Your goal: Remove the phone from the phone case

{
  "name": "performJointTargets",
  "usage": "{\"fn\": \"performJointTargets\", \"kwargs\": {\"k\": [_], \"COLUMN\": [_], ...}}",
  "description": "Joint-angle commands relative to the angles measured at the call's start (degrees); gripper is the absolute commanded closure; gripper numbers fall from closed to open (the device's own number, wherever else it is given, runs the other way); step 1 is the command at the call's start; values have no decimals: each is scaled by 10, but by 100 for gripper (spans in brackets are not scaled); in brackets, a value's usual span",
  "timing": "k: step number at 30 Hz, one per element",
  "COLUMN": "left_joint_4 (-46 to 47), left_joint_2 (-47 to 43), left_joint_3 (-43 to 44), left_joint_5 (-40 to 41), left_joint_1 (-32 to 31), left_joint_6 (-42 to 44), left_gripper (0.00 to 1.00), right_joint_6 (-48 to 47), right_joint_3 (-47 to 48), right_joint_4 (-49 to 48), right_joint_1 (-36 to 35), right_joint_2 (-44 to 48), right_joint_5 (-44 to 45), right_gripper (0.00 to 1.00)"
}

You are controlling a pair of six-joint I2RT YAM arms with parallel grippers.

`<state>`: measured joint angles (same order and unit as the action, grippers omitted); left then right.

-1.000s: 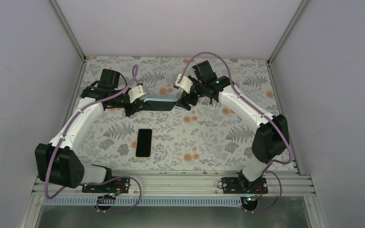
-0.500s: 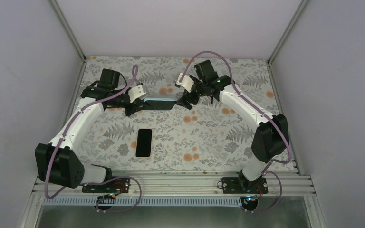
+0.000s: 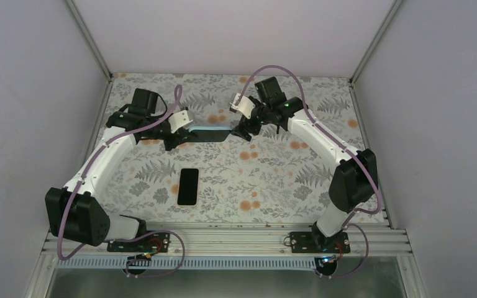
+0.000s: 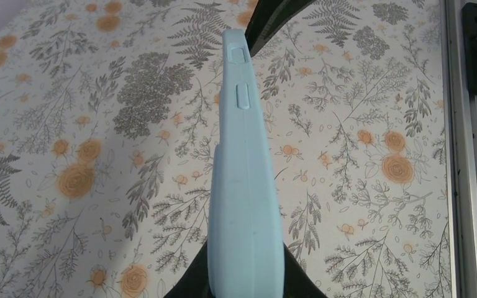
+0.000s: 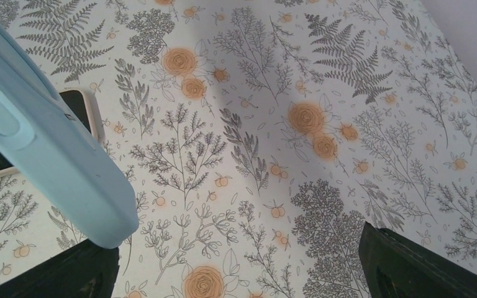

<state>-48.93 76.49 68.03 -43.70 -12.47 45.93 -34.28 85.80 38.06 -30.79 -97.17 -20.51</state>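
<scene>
The black phone (image 3: 188, 185) lies flat on the patterned table, near the middle, out of its case. The light-blue phone case (image 3: 210, 132) hangs above the table at the back, between the two grippers. My left gripper (image 3: 175, 139) is shut on one end of the case (image 4: 243, 186), which stands edge-up between its fingers (image 4: 246, 273). My right gripper (image 3: 241, 130) is at the case's other end. In the right wrist view its jaws (image 5: 239, 267) are wide open, and the case's end (image 5: 56, 155) sits just above the left finger. Part of the phone (image 5: 81, 112) shows behind the case.
The floral table cover (image 3: 273, 180) spreads between white enclosure walls. A metal rail (image 3: 223, 239) with both arm bases runs along the near edge; it also shows at the right edge of the left wrist view (image 4: 472, 155).
My right gripper has shifted slightly toward the back of the table. The case stays in my left gripper, and the phone has not moved.
</scene>
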Motion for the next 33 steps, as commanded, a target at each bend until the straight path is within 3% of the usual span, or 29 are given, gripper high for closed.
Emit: {"fn": "performJointTargets", "kwargs": {"k": [1, 33], "left_joint_4": [-31, -35], "left_joint_2": [-5, 6], "left_joint_3": [19, 18], "left_joint_5": [-53, -19], "left_joint_1": [-14, -54], "left_joint_6": [27, 24], "left_gripper": [98, 98], "right_joint_6": [-11, -73], "right_joint_3": [18, 54], "right_joint_4": [-50, -74], "right_joint_1": [20, 36], "right_joint_2": [-6, -16], "right_joint_5": [56, 142], "right_gripper": [2, 1]}}
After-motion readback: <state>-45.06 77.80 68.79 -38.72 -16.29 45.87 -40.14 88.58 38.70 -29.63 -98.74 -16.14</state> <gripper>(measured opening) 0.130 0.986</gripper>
